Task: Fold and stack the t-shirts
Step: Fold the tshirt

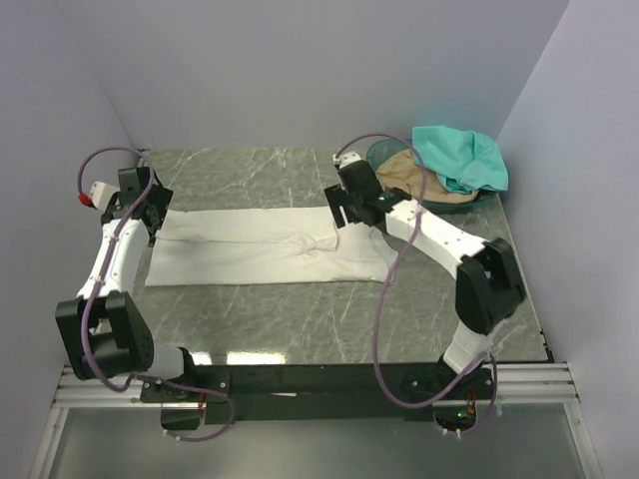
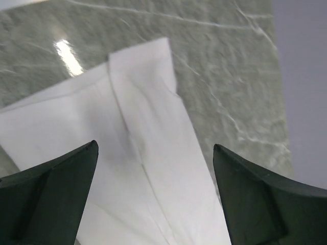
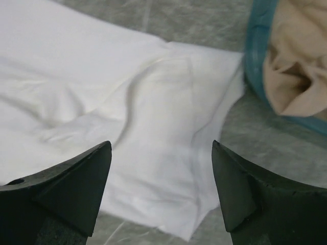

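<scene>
A white t-shirt (image 1: pixel 265 247) lies flat across the middle of the grey marbled table (image 1: pixel 300 329), folded into a long band that runs from left to right, with some wrinkles near its right end. The left gripper (image 2: pixel 156 147) hangs over the shirt's left end, jaws spread wide with nothing between them. The right gripper (image 3: pixel 161 145) hangs over the right end, jaws likewise spread and empty (neither one touches the cloth). At the far right corner of the table stands a round green basket (image 1: pixel 382 152) holding a crumpled tan t-shirt (image 1: pixel 411 174). A teal t-shirt (image 1: pixel 461 158) is heaped on top of the tan one and spills over the basket's far rim. In the right wrist view, the white shirt's corner reaches just beside the basket's wall.
</scene>
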